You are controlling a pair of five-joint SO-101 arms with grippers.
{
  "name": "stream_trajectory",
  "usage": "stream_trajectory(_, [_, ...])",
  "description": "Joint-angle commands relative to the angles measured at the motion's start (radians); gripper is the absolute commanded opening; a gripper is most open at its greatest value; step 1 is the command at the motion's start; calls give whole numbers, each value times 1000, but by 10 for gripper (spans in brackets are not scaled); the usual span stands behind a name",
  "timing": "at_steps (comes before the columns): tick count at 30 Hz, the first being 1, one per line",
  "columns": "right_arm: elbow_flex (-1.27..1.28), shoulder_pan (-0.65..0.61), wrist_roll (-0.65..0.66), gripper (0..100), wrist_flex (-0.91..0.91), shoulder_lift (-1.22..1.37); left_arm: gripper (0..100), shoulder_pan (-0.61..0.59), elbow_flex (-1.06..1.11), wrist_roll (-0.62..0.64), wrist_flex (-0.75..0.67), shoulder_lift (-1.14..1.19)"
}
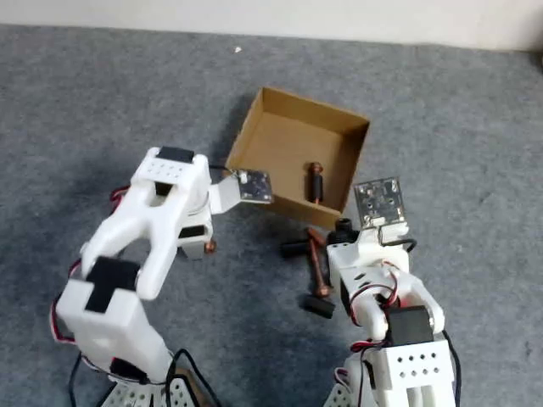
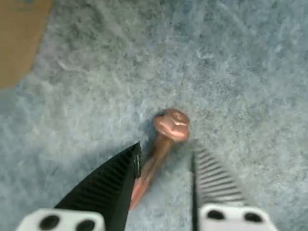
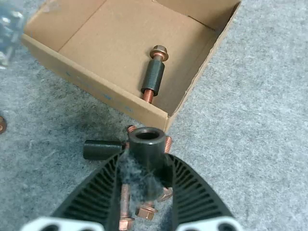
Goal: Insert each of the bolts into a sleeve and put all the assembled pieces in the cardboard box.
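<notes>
You have four sleeves and at least four bolts in sight.

**Sleeves**
- One sleeve already has a bolt through it. That pair (image 3: pixel 154 77) lies in the box (image 3: pixel 96 86), beyond your right pincer (image 3: pixel 146 161).
- The right pincer is clenched on a second sleeve (image 3: pixel 147 139). It is held upright with its bore open to the wrist camera, just short of the box's near wall.
- A third sleeve (image 3: pixel 102 149) lies on its side on the carpet (image 1: pixel 475 127), just beside that pincer's tips, toward the left arm.
- A fourth sleeve (image 1: pixel 318 306) lies farther back, alongside the right arm.

**Bolts**
- Loose bolts (image 1: pixel 316 259) lie crossed under and just beside the right pincer. There are at least two, but you cannot count them exactly.
- Your left pincer (image 2: pixel 166 149) is released, jaws apart, astride one bolt (image 2: pixel 169 126) that lies on the carpet.
- That bolt's head sits just past the tips. Its shank runs back between the fingers, against one finger and with a gap to the other.

**Arm pose**
- The left arm is folded at the elbow with the wrist turned down to the carpet, near the box's corner.
- The right arm stretches forward and low, with the wrist aimed at the box.
</notes>
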Motion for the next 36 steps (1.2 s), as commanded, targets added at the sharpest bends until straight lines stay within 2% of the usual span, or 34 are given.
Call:
stream_trajectory(1, [-7, 13, -5, 5, -31, -24, 59, 1, -82, -8, -2, 64])
stream_trajectory(4, [-7, 13, -5, 5, -31, -24, 5, -1, -88, -8, -2, 97])
stream_trajectory(8, [-7, 13, -5, 5, -31, -24, 6, -1, -82, -3, 6, 90])
stream_trajectory(12, [-7, 13, -5, 5, -31, -24, 6, 1, -81, 143, 6, 15])
stream_trajectory(18, [-5, 13, -5, 5, -31, -24, 7, 1, -79, 270, 11, -134])
stream_trajectory(20, [-5, 13, -5, 5, -28, -24, 10, 2, -79, 321, 51, -180])
stream_trajectory(28, [-5, 7, -8, 5, -24, -25, 11, 94, -79, 466, 199, -414])
stream_trajectory(36, [-8, 7, -12, 5, 2, -25, 7, 173, -77, 732, 203, -653])
